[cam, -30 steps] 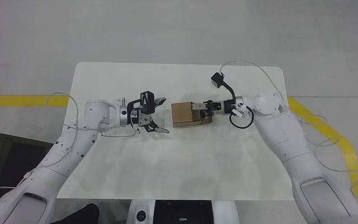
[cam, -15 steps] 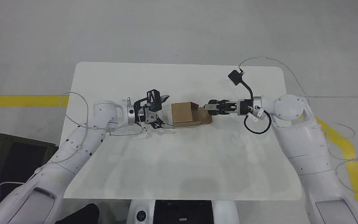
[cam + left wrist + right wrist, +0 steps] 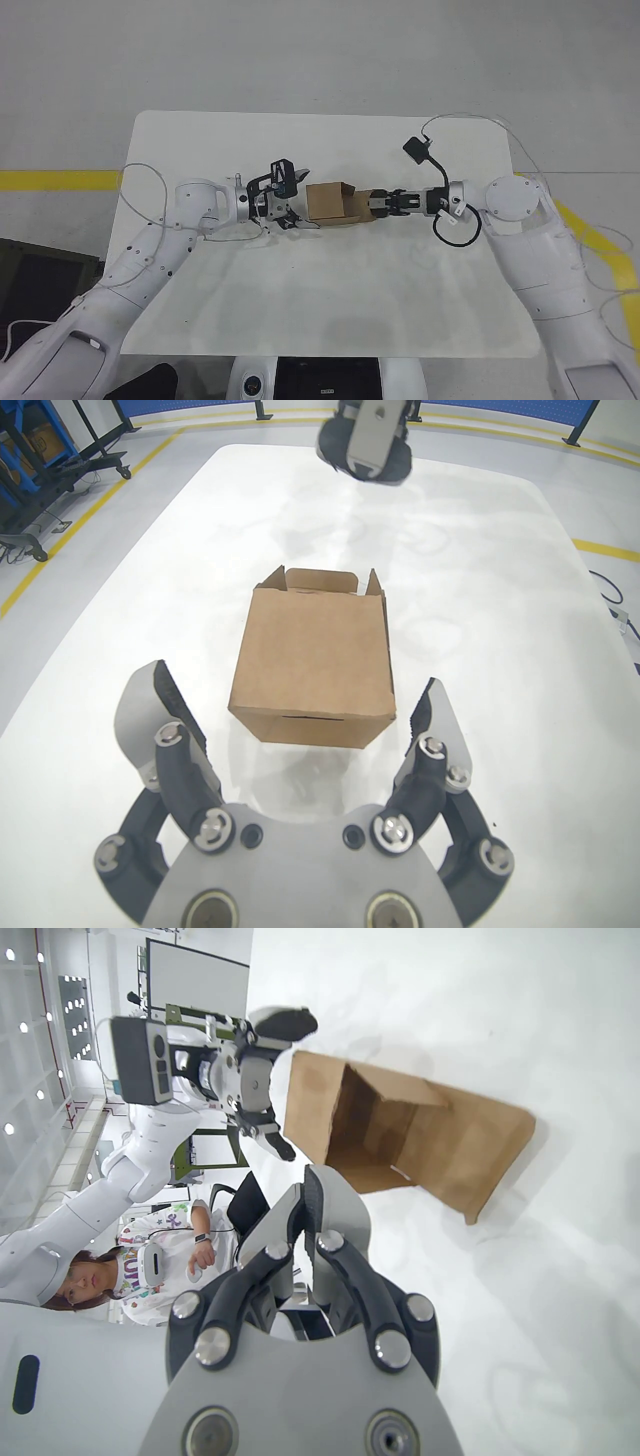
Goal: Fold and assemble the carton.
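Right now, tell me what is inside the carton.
Through its open end, the carton shows bare cardboard walls and nothing loose. The deepest corner is in shadow, so I cannot check it.

Bright, even light fell from overhead. The white table (image 3: 150,600) showed a soft sheen, the carton (image 3: 315,660) threw only a faint shadow at its base, and both wrist views bowed toward their edges.
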`<action>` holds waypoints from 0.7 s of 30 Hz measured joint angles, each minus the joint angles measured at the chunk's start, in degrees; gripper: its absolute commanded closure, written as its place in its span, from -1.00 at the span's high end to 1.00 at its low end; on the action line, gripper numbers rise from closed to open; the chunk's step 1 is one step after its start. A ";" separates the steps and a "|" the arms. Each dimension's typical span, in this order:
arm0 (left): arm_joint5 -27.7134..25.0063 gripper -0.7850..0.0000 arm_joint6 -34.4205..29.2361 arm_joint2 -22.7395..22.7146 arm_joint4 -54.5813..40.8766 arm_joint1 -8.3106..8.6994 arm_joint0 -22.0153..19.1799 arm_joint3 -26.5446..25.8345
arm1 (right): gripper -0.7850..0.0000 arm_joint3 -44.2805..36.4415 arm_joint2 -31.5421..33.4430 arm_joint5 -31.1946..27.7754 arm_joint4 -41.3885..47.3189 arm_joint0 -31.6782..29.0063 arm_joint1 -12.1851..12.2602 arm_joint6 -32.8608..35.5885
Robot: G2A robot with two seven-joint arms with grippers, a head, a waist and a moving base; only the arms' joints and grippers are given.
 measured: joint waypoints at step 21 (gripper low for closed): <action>-0.79 1.00 -0.90 0.27 0.57 -1.73 -0.62 1.33 | -1.00 12.04 -9.90 -2.99 2.19 3.69 -2.72 -7.83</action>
